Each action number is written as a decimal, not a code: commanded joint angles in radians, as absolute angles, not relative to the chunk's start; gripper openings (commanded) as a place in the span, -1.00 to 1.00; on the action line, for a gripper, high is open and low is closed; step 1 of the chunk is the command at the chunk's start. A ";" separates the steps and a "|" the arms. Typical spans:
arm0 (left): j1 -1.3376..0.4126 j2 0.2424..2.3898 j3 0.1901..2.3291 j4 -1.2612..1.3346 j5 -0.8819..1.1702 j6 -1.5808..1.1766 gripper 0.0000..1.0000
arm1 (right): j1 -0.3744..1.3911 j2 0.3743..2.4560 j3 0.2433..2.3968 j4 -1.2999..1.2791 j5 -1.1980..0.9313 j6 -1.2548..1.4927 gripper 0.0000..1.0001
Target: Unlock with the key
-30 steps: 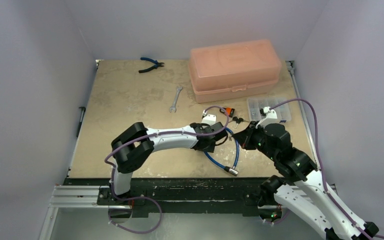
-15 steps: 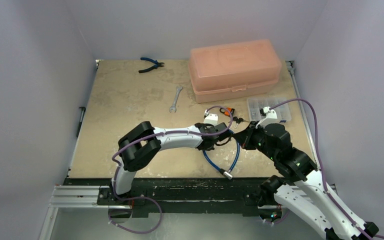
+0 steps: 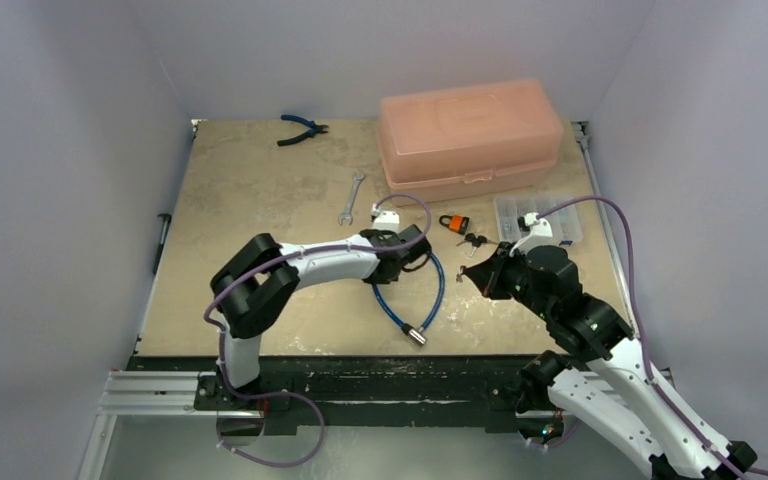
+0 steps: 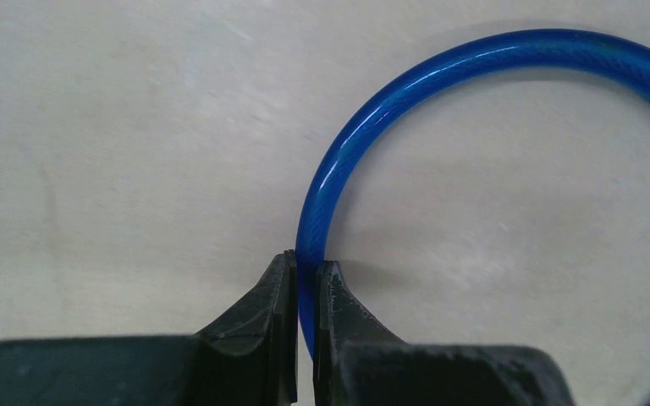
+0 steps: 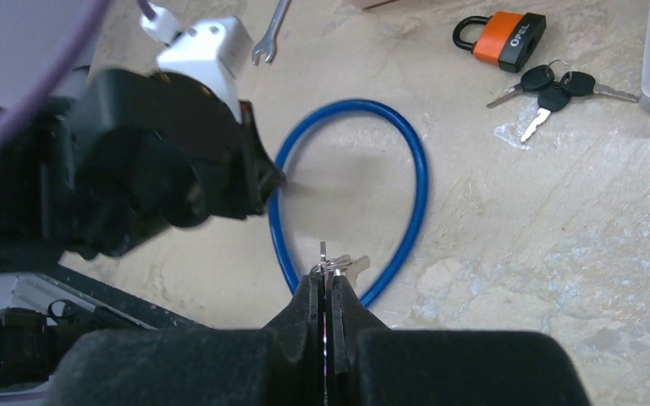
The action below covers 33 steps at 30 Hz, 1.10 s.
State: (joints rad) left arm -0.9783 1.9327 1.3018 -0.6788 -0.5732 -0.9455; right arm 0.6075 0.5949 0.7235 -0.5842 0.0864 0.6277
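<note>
Left tool point(image 4: 305, 269): clamped on blue cable lock point(image 5: 364, 105), lying on desk point(image 3: 260, 200) toward the near edge, dragging it to the left. Right tool point(image 5: 328, 277): pinched shut on small key point(image 5: 338, 264) near the loop, seemingly ready for insertion.

Left hand point(image 4: 305, 279) clamped tight, arm extended, right hand point(image 5: 328, 283) pinched closed
</note>
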 commanded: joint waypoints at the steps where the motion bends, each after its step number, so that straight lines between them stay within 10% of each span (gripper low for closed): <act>1: -0.886 1.805 1.262 -0.625 -0.624 -0.837 -1.00 | 0.603 0.601 0.762 -0.572 0.079 0.617 -1.00; 14: -0.689 1.792 1.304 -0.536 -0.579 -0.317 -1.00 | 0.603 0.632 0.745 -0.517 0.044 0.577 -1.00; 33: -0.496 1.955 1.361 -0.583 -0.618 -0.362 -1.00 | 0.603 0.704 0.697 -0.404 -0.047 0.571 -1.00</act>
State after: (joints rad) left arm -0.5301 1.9755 1.3354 -0.5774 -0.5652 -0.3290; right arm 0.6075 0.6914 0.7074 -0.4728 -0.0116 0.5922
